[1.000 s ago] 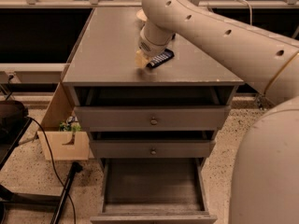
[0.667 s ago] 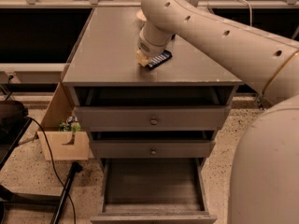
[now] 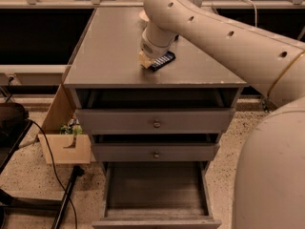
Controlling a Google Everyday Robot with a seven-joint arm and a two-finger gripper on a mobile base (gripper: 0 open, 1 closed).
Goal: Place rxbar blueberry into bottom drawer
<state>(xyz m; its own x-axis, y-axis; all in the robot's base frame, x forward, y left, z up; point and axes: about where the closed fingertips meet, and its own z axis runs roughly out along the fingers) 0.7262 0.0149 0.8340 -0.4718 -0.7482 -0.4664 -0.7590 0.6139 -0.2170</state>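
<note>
Position of pincer [image 3: 147, 60]: lowered onto the worktop [image 3: 109, 56] near its front edge, touching the bar's 9 o'clock end.
State of pincer: clenched; cannot tell whether it has hold of the bar.
Position of rxbar blueberry [image 3: 163, 61]: lying flat on the worktop, projecting toward 3 o'clock from the pincer; not lifted.
Condition of bottom drawer [image 3: 155, 190]: pulled out, at 6 o'clock from the worktop, ready to receive.
Condition of upper drawers [image 3: 155, 123]: both closed.
Progress: early stage; drawer open, pincer at the bar.
Outstanding: confirm grasp, lift, carry toward 6 o'clock, lower into the bottom drawer, let go.
</note>
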